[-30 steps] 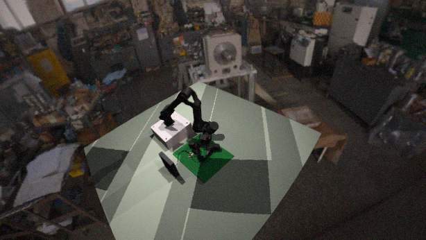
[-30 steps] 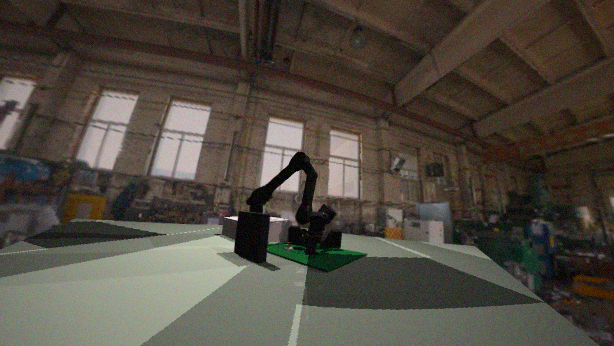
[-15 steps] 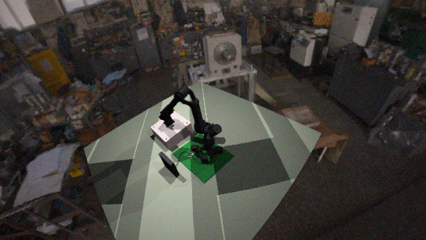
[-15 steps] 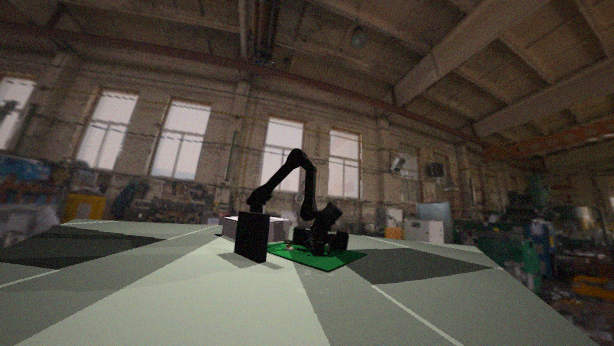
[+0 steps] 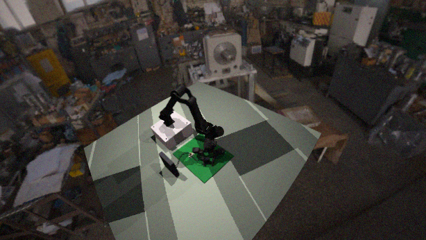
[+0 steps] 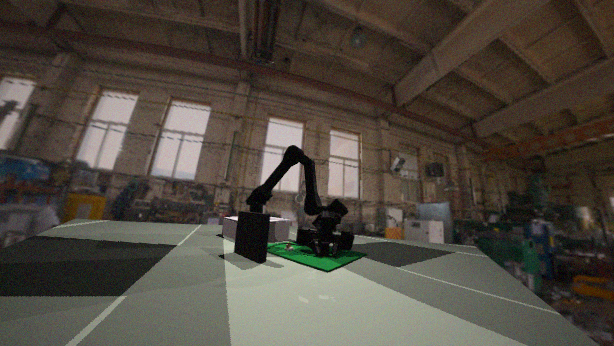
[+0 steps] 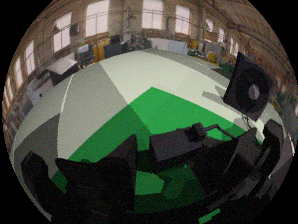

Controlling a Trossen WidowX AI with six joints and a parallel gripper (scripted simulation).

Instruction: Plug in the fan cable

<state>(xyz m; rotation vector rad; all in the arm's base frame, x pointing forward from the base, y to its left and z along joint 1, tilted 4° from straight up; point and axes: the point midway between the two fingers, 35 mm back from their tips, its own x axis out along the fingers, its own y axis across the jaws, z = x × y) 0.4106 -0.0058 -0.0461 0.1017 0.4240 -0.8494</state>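
Observation:
The green board (image 5: 205,176) (image 6: 328,265) (image 7: 151,106) lies flat under the arm's hand. The black square fan (image 5: 168,164) (image 6: 251,237) (image 7: 248,87) stands upright beside it. The dark plug (image 7: 172,148) is between my fingers in the wrist view, low over the board, with the thin dark cable (image 7: 218,126) leading off towards the fan. My gripper (image 5: 207,159) (image 6: 326,248) (image 7: 156,135) is partly open and low at the board. A gap shows between the left finger and the plug; the right finger overlaps the plug's edge in view. The four-pin header is hidden, and how deep the plug sits cannot be told.
The white box (image 5: 170,132) (image 6: 281,231) under the arm's base stands behind the board. A small pale and reddish part (image 5: 191,155) (image 6: 289,246) is on the board's fan side, near the cable. The fan stands close to the board's edge.

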